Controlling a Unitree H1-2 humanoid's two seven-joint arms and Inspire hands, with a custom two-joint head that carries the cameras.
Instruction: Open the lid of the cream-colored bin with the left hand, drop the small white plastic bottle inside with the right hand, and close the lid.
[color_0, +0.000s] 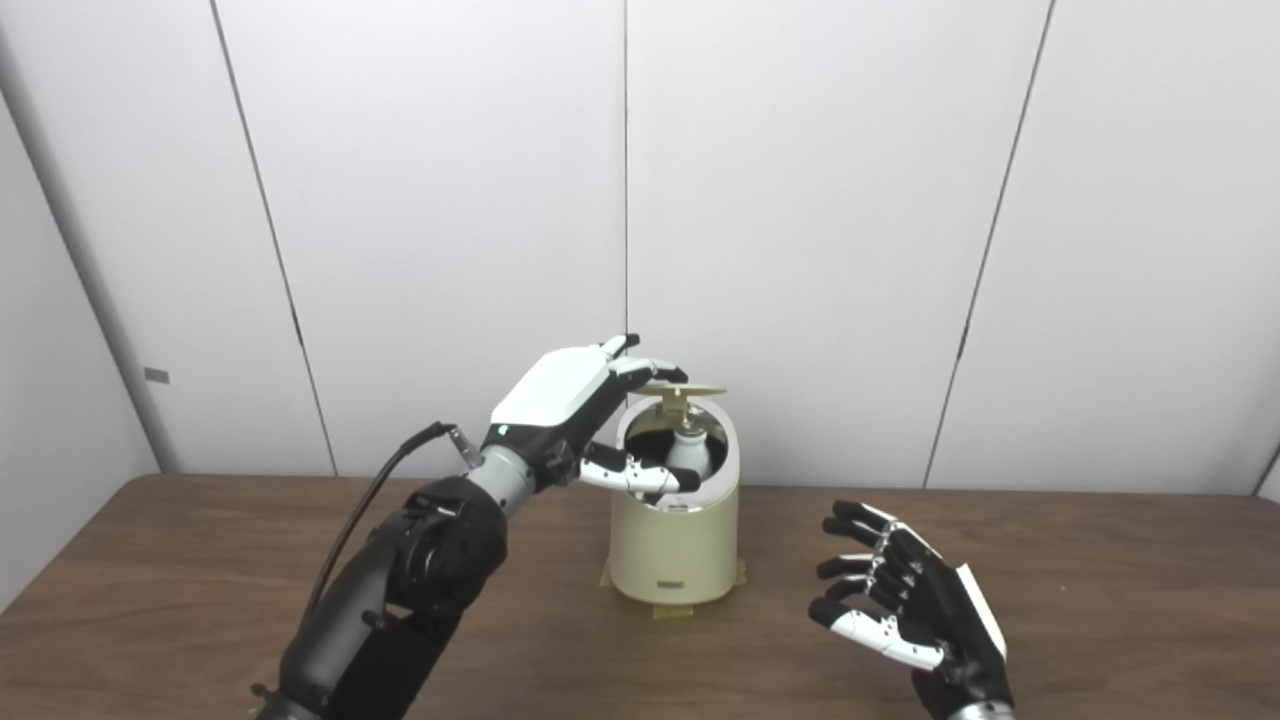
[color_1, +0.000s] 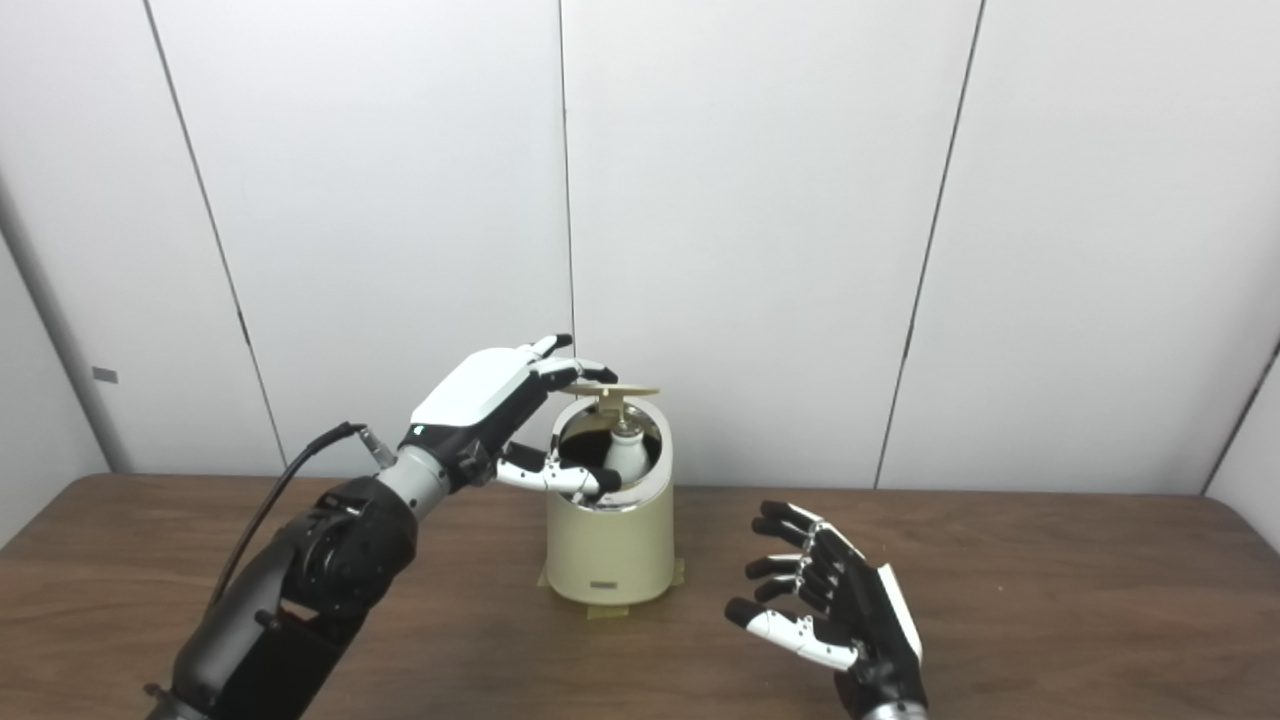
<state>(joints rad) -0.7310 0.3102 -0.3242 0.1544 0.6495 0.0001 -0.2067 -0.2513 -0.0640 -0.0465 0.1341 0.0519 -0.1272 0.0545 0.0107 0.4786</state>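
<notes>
A: Left hand (color_0: 565, 400) status?
B: Open fingers reach over the edge of the raised lid (color_0: 683, 390), level above the bin (color_0: 675, 540); thumb rests at the rim.
A: Bottle?
B: White bottle (color_0: 689, 450) stands upright inside the bin, neck up, beneath the lid.
A: Right hand (color_0: 905, 600)?
B: Empty, fingers spread, over the table (color_0: 1100, 600), right of the bin. Small front label unreadable.

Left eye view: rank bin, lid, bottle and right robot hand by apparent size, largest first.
1. Bin.
2. Right robot hand, close behind the bin; it sits nearer the camera, so its true rank is unsure.
3. Lid, seen edge-on, raised over the opening.
4. Bottle, only partly visible inside the bin.
</notes>
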